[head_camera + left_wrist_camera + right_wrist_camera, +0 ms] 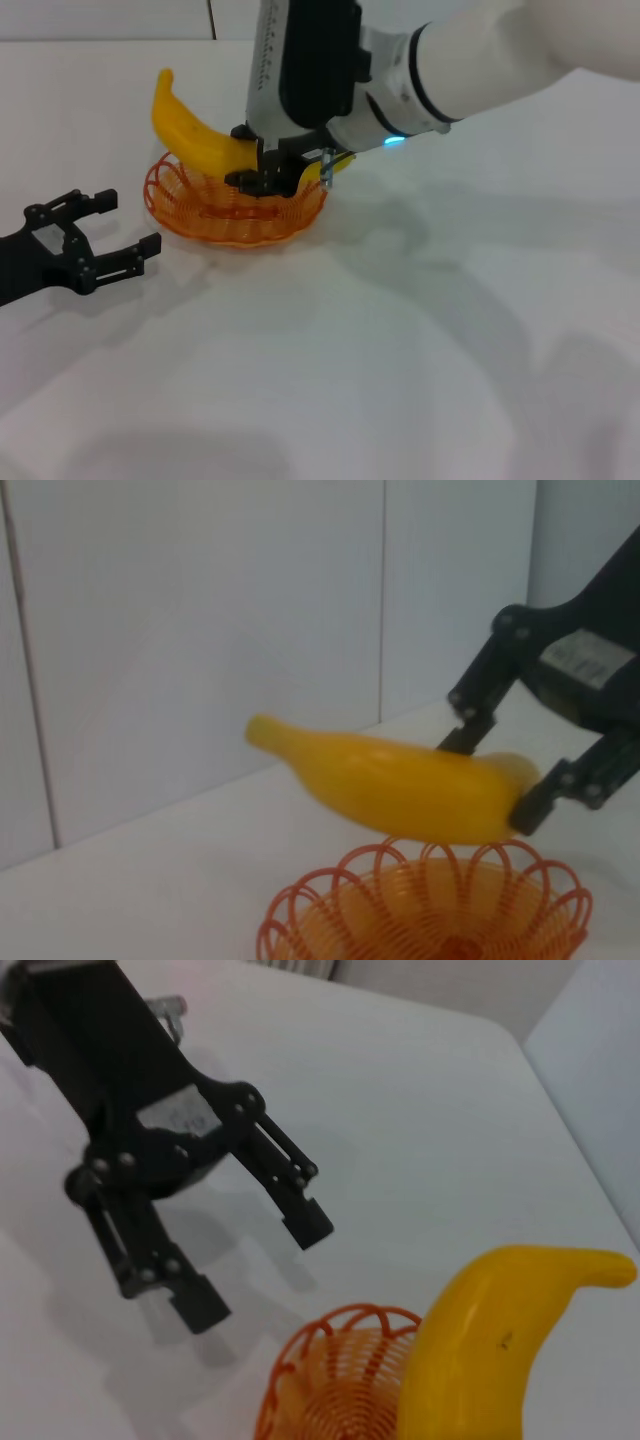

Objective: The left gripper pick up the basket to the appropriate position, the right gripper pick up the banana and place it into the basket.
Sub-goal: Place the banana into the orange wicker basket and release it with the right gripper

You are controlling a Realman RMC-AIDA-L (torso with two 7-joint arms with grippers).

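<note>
My right gripper point(252, 158) is shut on the yellow banana point(200, 135) away from its stem end and holds it tilted just above the orange wire basket point(180, 205). The basket rests on the white table. My left gripper point(128, 222) is open and empty, low over the table to the left of the basket, apart from it. The left wrist view shows the banana point(390, 785) in the right gripper point(492, 778) over the basket point(430, 905). The right wrist view shows the open left gripper point(260, 1268), the basket point(335, 1375) and the banana point(480, 1350).
The white table point(400, 350) stretches out in front and to the right. A white wall point(200, 630) stands behind the basket. The right arm's bulky white body point(480, 50) reaches in from the upper right.
</note>
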